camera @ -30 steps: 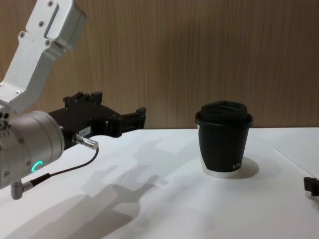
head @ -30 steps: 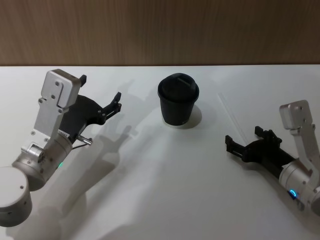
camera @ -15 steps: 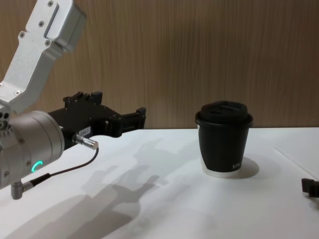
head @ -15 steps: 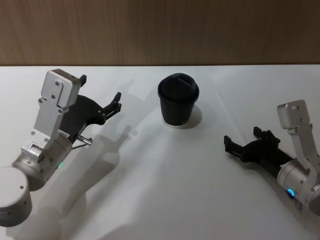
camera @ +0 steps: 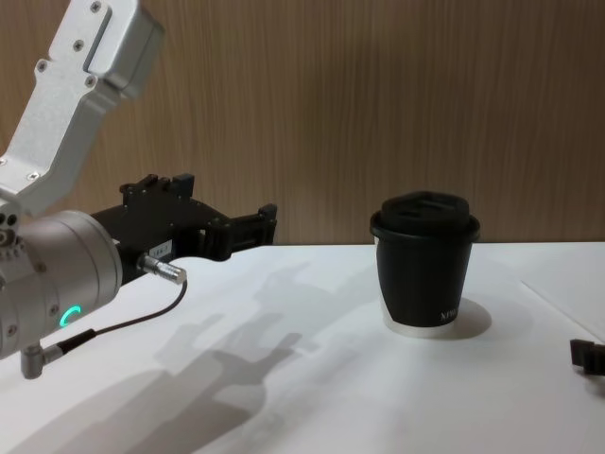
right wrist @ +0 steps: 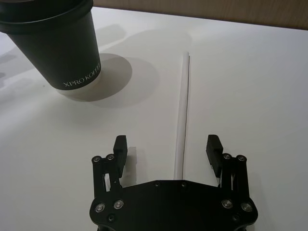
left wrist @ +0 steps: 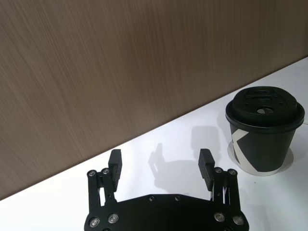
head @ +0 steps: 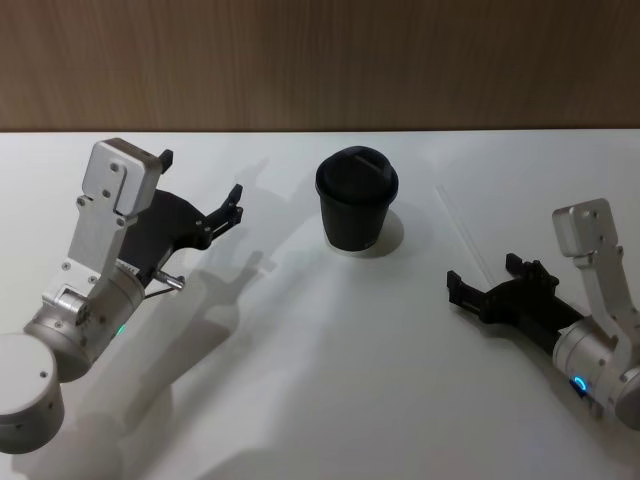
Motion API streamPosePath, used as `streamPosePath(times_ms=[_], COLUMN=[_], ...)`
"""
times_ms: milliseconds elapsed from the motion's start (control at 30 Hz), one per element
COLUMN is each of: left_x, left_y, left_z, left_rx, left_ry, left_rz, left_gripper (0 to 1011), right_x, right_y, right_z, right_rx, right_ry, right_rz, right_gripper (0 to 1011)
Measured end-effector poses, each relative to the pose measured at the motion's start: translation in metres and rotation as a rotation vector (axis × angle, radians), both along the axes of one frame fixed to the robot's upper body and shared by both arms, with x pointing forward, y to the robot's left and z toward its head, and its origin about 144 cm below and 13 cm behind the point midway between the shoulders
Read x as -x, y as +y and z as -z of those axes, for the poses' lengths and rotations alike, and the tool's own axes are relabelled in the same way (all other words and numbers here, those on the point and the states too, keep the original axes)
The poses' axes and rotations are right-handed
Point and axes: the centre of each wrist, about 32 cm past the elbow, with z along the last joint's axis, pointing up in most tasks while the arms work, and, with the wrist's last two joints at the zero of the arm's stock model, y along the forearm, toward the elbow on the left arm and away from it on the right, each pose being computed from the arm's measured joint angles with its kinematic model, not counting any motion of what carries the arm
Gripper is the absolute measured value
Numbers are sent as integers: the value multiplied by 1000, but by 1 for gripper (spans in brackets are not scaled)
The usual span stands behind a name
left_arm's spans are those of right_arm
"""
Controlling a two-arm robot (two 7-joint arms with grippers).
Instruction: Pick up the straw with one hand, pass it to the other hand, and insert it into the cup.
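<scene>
The straw [right wrist: 181, 115] lies flat on the white table [head: 330, 350], at about 3 o'clock of the cup [head: 357, 200] and well apart from it. The right gripper [right wrist: 167, 144] hangs low over the straw's near end with its fingers spread. The straw runs lengthwise between them, off centre and closer to one finger, touching neither, and its end passes under the palm.

The left gripper [head: 200, 175] hovers at the cup's 9 o'clock, raised off the table, fingers apart and empty.

Small white lettering low on the cup's wall starts "XPRO" in the right wrist view; the rest looks like "KOFFE" but is cut off by the curve. The left wrist view faces another side, which bears a white angular mark, and shows the sip hole in the domed lid. The head view gives the straw as a faint pale line, while the right wrist view draws it sharply.
</scene>
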Motion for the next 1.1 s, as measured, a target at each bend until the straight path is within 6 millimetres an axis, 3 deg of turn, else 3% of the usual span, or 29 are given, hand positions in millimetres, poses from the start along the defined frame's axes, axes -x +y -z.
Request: streamPosePath(times_ms=[233,467,500,633,700,1100], left_x=[0,0,0,0,0,0], left_y=[0,0,0,0,0,0], left_z=[0,0,0,0,0,0], left_rx=[0,0,0,0,0,0], left_ry=[0,0,0,0,0,0], left_rz=[0,0,0,0,0,0], left_gripper=[1000,1000,1000,1000,1000,1000], right_x=[0,0,0,-1,-1,-1], right_y=[0,0,0,0,0,0], right_z=[0,0,0,0,0,0], right_rx=[0,0,0,0,-1,-1], right_ry=[1,2,2,2,2,2], right_rz=[1,2,2,2,3,2], right_gripper=[999,860,798,730,604,241])
